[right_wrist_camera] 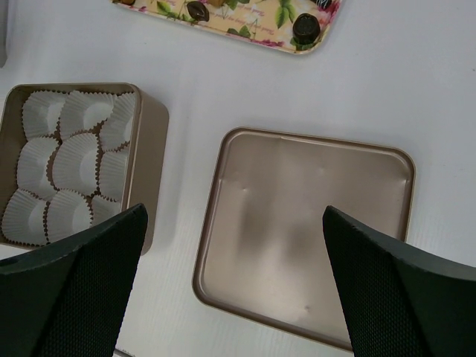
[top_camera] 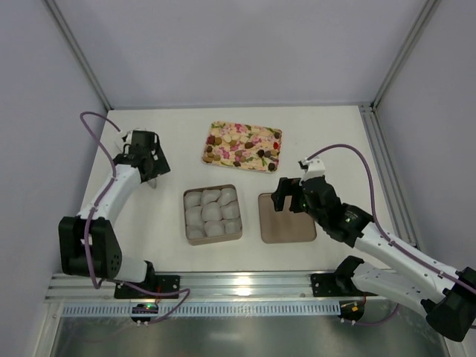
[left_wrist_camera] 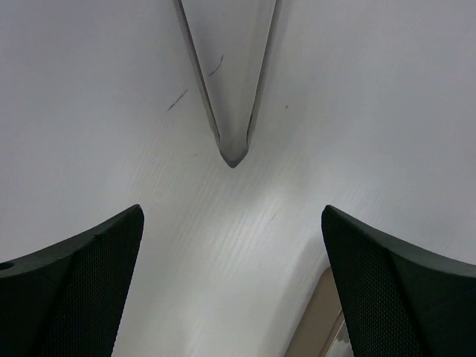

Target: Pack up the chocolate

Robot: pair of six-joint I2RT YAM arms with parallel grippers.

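The chocolate pieces, dark brown and tan, lie on a floral tray at the back middle. Two dark pieces show on the tray's near edge in the right wrist view. A square brown box holds several empty white paper cups; it also shows in the right wrist view. My right gripper is open and empty above the box lid. My left gripper is open and empty over bare table at the far left.
The lid lies upside down just right of the box. A grey metal utensil lies ahead of the left gripper, and a corner of the box shows by its right finger. Enclosure walls ring the table.
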